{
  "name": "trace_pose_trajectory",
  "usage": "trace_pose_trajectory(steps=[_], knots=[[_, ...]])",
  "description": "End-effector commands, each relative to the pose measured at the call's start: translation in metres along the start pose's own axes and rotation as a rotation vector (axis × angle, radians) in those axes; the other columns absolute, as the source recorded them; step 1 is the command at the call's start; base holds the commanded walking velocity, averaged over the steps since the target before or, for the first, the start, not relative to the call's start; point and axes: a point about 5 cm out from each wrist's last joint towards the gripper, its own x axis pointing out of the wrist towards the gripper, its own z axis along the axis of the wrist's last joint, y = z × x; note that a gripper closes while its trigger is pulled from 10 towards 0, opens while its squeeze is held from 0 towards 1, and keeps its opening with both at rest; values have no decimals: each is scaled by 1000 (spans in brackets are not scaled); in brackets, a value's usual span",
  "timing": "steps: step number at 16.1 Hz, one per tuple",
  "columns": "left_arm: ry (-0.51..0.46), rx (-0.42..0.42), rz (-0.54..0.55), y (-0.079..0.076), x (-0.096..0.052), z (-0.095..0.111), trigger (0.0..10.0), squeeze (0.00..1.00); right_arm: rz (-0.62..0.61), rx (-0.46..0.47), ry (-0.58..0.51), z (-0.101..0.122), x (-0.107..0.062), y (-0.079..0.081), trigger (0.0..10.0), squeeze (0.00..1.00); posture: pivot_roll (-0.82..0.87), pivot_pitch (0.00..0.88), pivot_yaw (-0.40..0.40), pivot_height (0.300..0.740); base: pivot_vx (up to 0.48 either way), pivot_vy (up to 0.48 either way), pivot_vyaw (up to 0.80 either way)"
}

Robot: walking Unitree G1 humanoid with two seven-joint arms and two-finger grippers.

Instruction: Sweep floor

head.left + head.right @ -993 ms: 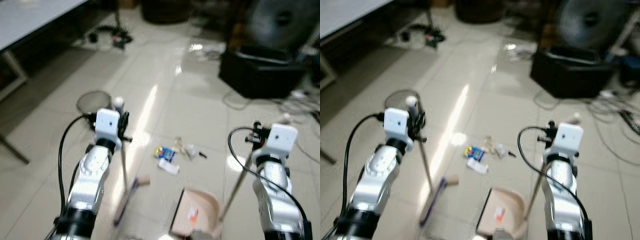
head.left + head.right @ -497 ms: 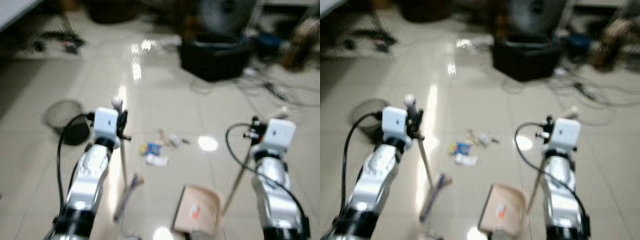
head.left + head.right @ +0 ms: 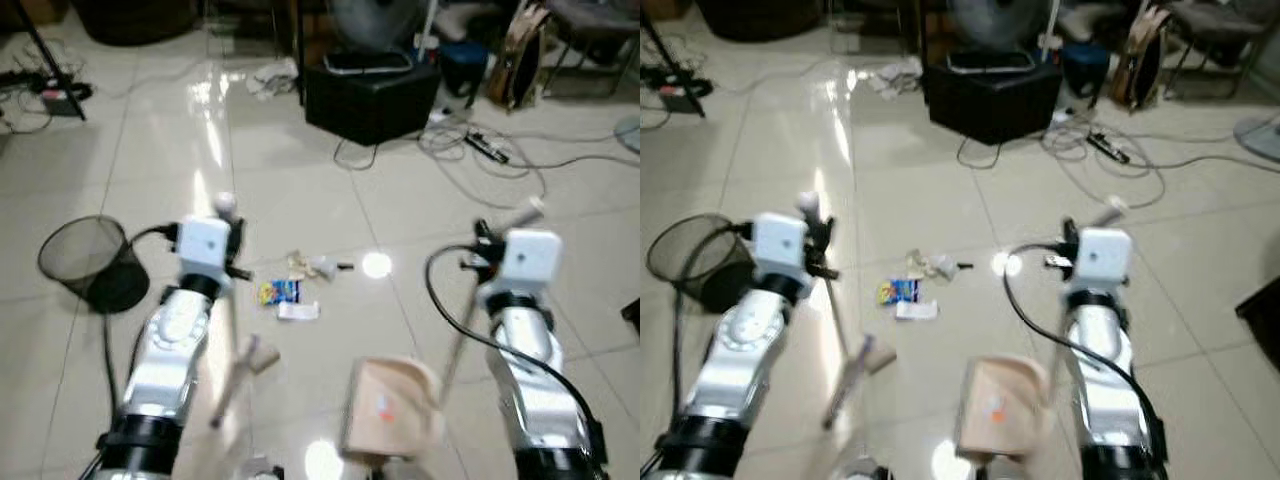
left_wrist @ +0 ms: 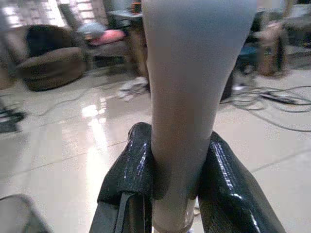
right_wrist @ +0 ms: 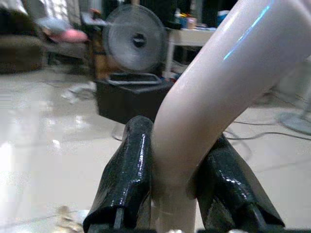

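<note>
My left gripper (image 3: 233,246) is shut on the pale broom handle (image 4: 194,73); the blurred broom head (image 3: 238,368) hangs low over the tiles in front of me. At my right, the right gripper (image 3: 481,252) is shut on the slanted white dustpan handle (image 5: 218,77). The beige dustpan (image 3: 385,408) rests on the floor between my arms. A small litter pile lies on the tiles just ahead of both tools: a blue and yellow wrapper (image 3: 280,291), a white scrap (image 3: 298,311) and crumpled paper (image 3: 312,265).
A black mesh bin (image 3: 85,258) stands on the floor at the left. Farther ahead is a black box (image 3: 368,92) with a fan behind it. Cables (image 3: 480,150) trail across the tiles at the right. A dark object (image 3: 632,315) pokes in at the right edge.
The camera has swung right and steadied, so the bin, litter and black box shifted left in view. Both grippers keep their hold; broom and dustpan stay between the arms.
</note>
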Motion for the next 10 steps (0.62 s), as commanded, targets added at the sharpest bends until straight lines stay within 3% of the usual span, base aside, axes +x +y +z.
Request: trace_pose_trajectory(steps=[1, 3, 5, 7, 10], knots=[[-20, -47, -8, -6, 2, 6, 10000, 0, -11, 0, -58, 11, 1, -6, 10000, 0, -42, 84, 45, 740, 0, 0, 0], [-24, -41, -16, -7, 3, 7, 10000, 0, -7, 2, -65, 13, 2, -7, 10000, 0, -44, 84, 44, 740, 0, 0, 0], [-48, -39, -30, -12, 4, 10, 10000, 0, 13, -65, -78, 16, 4, -7, 10000, 0, -46, 86, 42, 740, 0, 0, 0], [-64, -40, -41, -16, 4, 14, 10000, 0, 17, -83, -83, 17, 4, -7, 10000, 0, -47, 86, 42, 740, 0, 0, 800], [-66, -41, -42, -18, 4, 14, 10000, 0, 17, -82, -84, 17, 4, -7, 10000, 0, -48, 87, 42, 740, 258, 0, 800]])
